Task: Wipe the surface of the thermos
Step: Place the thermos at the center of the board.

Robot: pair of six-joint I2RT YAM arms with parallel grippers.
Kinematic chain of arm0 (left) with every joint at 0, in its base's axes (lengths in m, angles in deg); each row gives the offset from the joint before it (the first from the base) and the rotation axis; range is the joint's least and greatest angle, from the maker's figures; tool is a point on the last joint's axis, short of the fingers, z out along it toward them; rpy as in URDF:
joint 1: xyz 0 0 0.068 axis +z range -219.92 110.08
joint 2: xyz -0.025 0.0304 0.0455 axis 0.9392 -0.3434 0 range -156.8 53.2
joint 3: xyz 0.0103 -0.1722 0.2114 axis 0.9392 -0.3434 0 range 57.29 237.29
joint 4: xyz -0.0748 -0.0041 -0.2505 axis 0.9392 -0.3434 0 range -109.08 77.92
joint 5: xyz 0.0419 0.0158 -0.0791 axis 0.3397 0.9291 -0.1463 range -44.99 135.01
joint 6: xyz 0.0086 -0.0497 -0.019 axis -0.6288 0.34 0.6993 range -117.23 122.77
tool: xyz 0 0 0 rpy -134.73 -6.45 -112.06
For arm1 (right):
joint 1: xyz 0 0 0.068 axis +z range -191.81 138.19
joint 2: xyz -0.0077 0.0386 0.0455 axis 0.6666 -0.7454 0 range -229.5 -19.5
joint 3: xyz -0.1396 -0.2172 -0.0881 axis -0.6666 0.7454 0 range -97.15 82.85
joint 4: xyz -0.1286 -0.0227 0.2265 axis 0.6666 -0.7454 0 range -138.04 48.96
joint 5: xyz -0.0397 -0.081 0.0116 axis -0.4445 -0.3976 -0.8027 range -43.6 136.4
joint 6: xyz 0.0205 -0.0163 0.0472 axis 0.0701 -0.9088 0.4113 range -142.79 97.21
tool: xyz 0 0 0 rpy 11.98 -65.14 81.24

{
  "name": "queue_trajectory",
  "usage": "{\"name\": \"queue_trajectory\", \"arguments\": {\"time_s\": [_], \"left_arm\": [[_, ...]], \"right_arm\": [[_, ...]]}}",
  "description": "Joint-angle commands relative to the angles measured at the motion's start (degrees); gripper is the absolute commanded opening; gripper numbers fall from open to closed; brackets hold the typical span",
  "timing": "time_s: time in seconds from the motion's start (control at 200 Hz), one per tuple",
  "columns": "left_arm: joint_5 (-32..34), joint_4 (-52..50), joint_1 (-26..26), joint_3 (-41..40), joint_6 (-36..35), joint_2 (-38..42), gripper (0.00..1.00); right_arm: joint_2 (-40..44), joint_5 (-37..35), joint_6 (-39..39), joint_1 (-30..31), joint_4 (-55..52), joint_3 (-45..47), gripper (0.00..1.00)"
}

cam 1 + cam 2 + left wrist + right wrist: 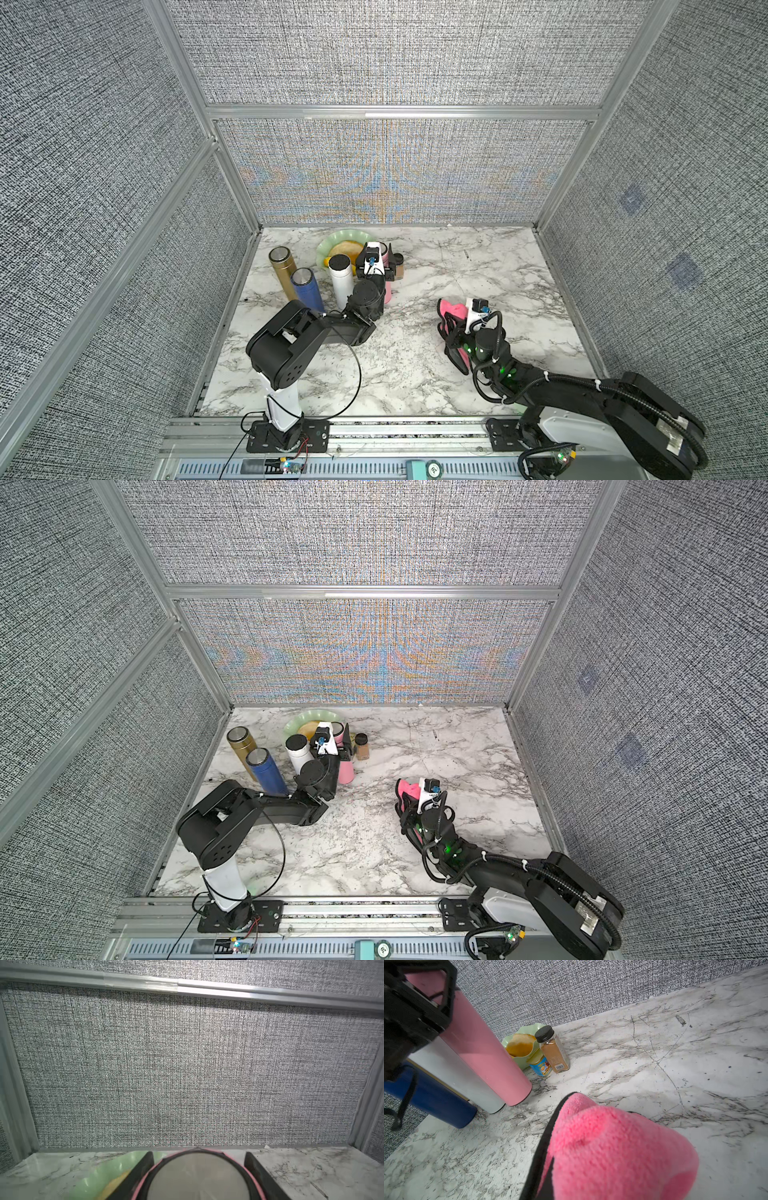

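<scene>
1. Both top views: mounted high over the front rail (415, 432), tilted down toward the back wall (395, 174). Far off, with the whole worktop (415, 374) in frame. Near-identical pair, shifted slightly sideways.
2. Left wrist: low and very close behind the pink thermos (197, 1176) top, facing the back wall almost level.
3. Right wrist: close over the pink cloth (612, 1147), angled down across the worktop. Shares the pink thermos and green dish (527, 1029) with both top views.
</scene>
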Motion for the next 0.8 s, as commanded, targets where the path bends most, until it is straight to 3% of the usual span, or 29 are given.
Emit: {"name": "queue_trajectory", "arguments": {"time_s": [0.0,0.205,0.385,0.555,0.645,0.65,0.655,0.66,0.665,0.68,0.7,0.795], "left_arm": [[-0.11,4.53,-0.08,0.42,0.44,-1.65,0.00],[-0.47,2.80,0.09,1.92,0.98,-3.50,0.00],[1.08,0.77,0.08,2.22,2.37,-2.61,0.00],[-1.81,-8.48,0.27,5.59,3.88,-1.70,0.00],[-0.39,-6.44,0.27,4.79,4.49,-2.06,0.00],[-0.31,-6.12,0.27,4.62,4.48,-2.07,0.05],[-0.22,-5.78,0.27,4.45,4.44,-2.08,0.24],[-0.14,-5.43,0.27,4.27,4.37,-2.13,0.57],[-0.05,-5.13,0.27,4.14,4.38,-2.15,0.74],[0.21,-4.20,0.27,3.72,4.31,-2.25,0.94],[0.50,-3.09,0.27,3.19,4.23,-2.34,0.98],[1.77,3.43,0.27,0.14,3.58,-2.96,0.99]], "right_arm": [[-0.21,0.27,0.67,-0.22,-1.28,-0.84,0.00],[-0.51,0.71,0.36,-0.74,-3.34,-2.69,0.00],[-2.50,0.17,0.13,-2.41,-12.22,-10.10,0.17],[-6.09,0.17,0.17,-4.53,-17.80,-16.95,0.19],[-8.43,0.36,0.43,-5.95,-18.95,-19.22,0.19],[-8.56,0.40,0.51,-6.03,-19.02,-19.44,0.19],[-8.71,0.41,0.55,-6.15,-19.14,-19.54,0.19],[-8.83,0.42,0.61,-6.31,-19.29,-19.77,0.19],[-8.98,0.43,0.69,-6.38,-19.46,-19.93,0.19],[-9.34,0.73,0.90,-6.70,-19.83,-20.43,0.19],[-9.87,0.99,1.14,-7.00,-20.23,-20.97,0.19],[-12.00,2.62,2.00,-8.39,-20.60,-22.26,0.19]]}}
